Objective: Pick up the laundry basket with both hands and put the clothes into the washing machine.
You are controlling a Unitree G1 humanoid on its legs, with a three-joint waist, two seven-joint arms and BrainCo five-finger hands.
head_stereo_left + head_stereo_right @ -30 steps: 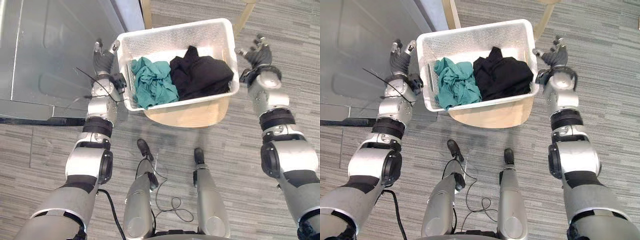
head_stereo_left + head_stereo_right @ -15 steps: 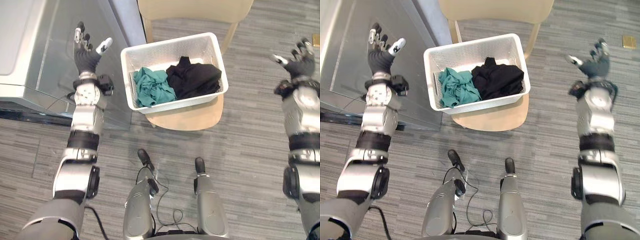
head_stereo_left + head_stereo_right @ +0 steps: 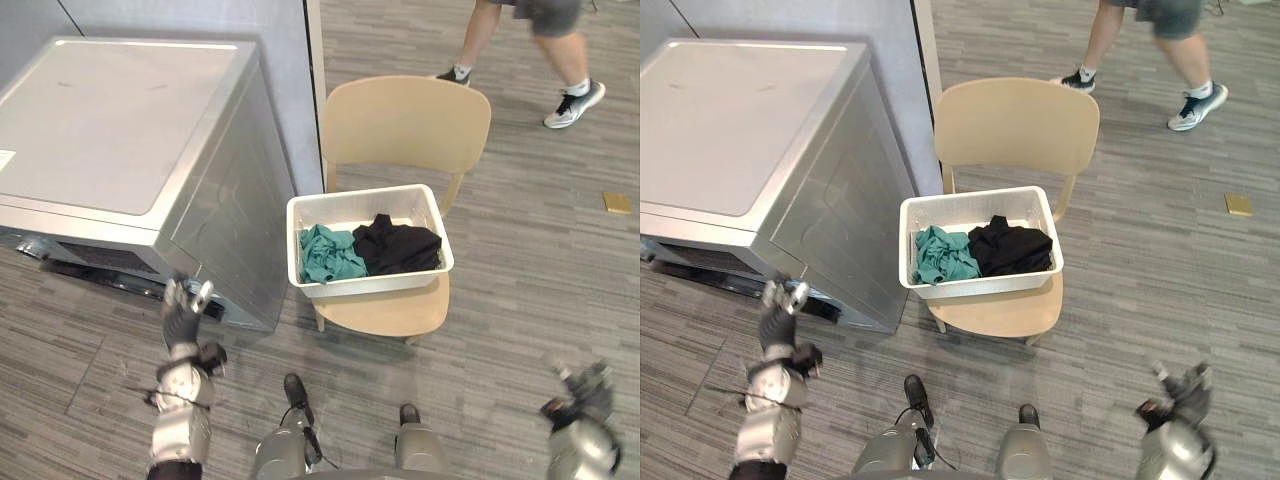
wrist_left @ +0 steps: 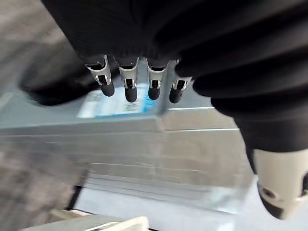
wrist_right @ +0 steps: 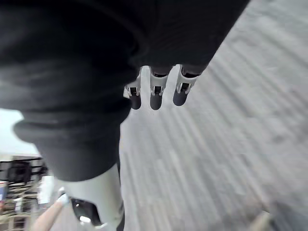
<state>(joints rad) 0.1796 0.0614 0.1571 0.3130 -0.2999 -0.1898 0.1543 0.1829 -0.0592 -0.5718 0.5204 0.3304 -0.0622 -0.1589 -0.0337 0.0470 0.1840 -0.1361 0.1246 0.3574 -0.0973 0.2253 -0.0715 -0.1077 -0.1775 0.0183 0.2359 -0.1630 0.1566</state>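
Grey striped carpet floor (image 3: 520, 290) covers the room. On it stands a tan wooden chair (image 3: 405, 125). A white plastic laundry basket (image 3: 370, 283) sits on the seat of the chair. Inside the basket lie a crumpled teal cloth (image 3: 325, 255) and a black cloth (image 3: 400, 245), side by side and touching.

A big silver washing machine (image 3: 110, 130) stands just beside the chair. The left hand (image 3: 183, 315) is held up near the front corner of the washing machine. Its fingers (image 4: 127, 89) are straight and spread, and they hold nothing. The silver side of the machine shows just past them.

The right hand (image 3: 585, 385) is low over the bare floor. Its fingers (image 5: 155, 96) are straight too and hold nothing.

The basket is well apart from both sets of fingers. It sits between them and farther out in front.

Far past the right fingers, a small yellow square (image 3: 617, 202) lies on the floor. Beyond the chair, a person's legs (image 3: 560, 50) in dark and white shoes show.
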